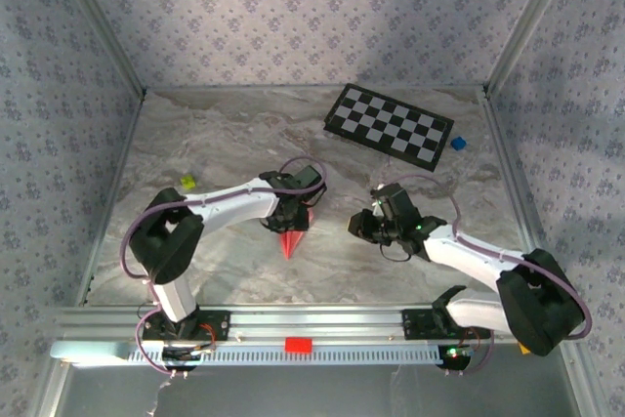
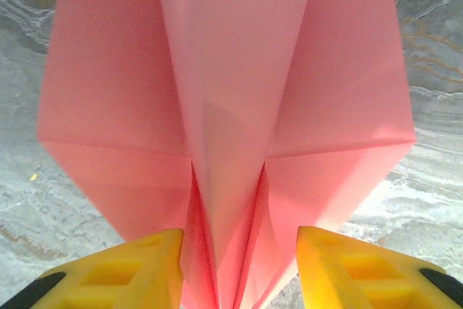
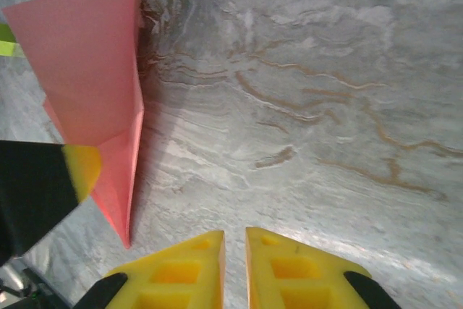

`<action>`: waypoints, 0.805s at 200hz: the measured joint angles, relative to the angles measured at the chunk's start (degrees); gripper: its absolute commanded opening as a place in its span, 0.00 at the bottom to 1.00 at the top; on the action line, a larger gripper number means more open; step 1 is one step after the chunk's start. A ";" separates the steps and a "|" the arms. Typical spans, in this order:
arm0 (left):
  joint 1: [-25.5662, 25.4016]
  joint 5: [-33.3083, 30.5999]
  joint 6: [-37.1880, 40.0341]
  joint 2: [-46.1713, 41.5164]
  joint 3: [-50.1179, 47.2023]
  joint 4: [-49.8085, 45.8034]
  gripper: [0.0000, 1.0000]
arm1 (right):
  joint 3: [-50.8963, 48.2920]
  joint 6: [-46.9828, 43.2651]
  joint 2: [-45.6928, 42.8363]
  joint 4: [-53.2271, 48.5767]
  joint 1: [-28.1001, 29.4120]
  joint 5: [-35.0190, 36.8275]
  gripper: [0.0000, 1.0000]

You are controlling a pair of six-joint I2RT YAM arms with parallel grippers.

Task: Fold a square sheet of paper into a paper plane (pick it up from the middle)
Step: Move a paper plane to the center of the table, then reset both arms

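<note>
The square sheet of paper now stands folded as a pink-red paper plane, a pointed dart with a centre crease and its nose toward the near edge. My left gripper sits at its tapering front half, and the centre fold fills the gap between the yellow fingers. In the right wrist view the paper plane is at the left, with one left-gripper fingertip in front of it. My right gripper hangs to the plane's right, apart from it. Its fingers are almost together, with nothing between them.
A black-and-white checkerboard lies at the back right, with a small blue block beside it. A yellow-green piece sits at the left. A small red block rests on the front rail. Patterned walls enclose the marble table.
</note>
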 measured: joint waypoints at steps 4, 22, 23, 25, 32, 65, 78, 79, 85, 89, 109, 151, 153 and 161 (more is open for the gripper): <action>0.00 -0.15 -0.02 -0.39 0.00 -0.09 0.47 | 0.07 -0.59 -0.52 -0.83 -0.15 0.35 0.26; 0.00 -2.08 0.11 -4.57 -0.17 -0.31 0.55 | 1.40 -3.32 -4.50 -5.84 -1.27 3.48 0.48; 0.00 -2.23 0.02 -4.79 -0.20 -0.26 0.55 | 1.62 -4.00 -4.85 -6.32 -1.36 3.96 0.49; 0.00 -2.51 -0.02 -5.51 -0.28 -0.24 0.56 | 1.79 -4.24 -5.25 -6.80 -1.44 4.22 0.51; 0.00 -3.96 0.20 -8.26 -0.79 -0.02 0.59 | 2.99 -5.66 -7.41 -9.20 -2.16 6.34 0.57; 4.52 -10.51 3.28 -23.91 -6.64 2.97 0.97 | 9.44 -13.07 -15.23 -15.63 -7.21 21.68 0.78; 9.03 -13.55 6.08 -28.72 -10.05 5.42 1.00 | 9.77 -16.94 -15.82 -14.67 -9.97 28.76 0.80; 9.25 -13.73 6.21 -28.92 -10.25 5.57 1.00 | 9.77 -17.18 -15.82 -14.67 -10.10 29.16 0.81; 11.34 -15.32 7.82 -30.53 -11.89 6.75 1.00 | 9.42 -19.82 -15.61 -13.62 -11.54 32.20 0.85; 12.85 -16.61 9.14 -31.56 -13.16 7.69 1.00 | 9.07 -21.18 -15.17 -12.59 -12.39 33.64 0.86; 19.93 -21.51 14.56 -34.18 -18.36 11.41 1.00 | 5.99 -28.72 -11.28 -6.58 -17.88 39.63 0.86; 39.65 -24.44 26.53 -34.91 -28.00 24.28 1.00 | -0.39 -37.90 -0.33 8.37 -30.38 37.68 0.86; 40.48 -24.46 27.08 -34.80 -28.46 25.03 1.00 | -0.68 -38.16 -0.07 8.96 -30.51 37.42 0.86; 42.84 -24.28 29.27 -34.14 -29.79 27.61 1.00 | -2.03 -39.89 1.57 12.39 -30.88 36.00 0.86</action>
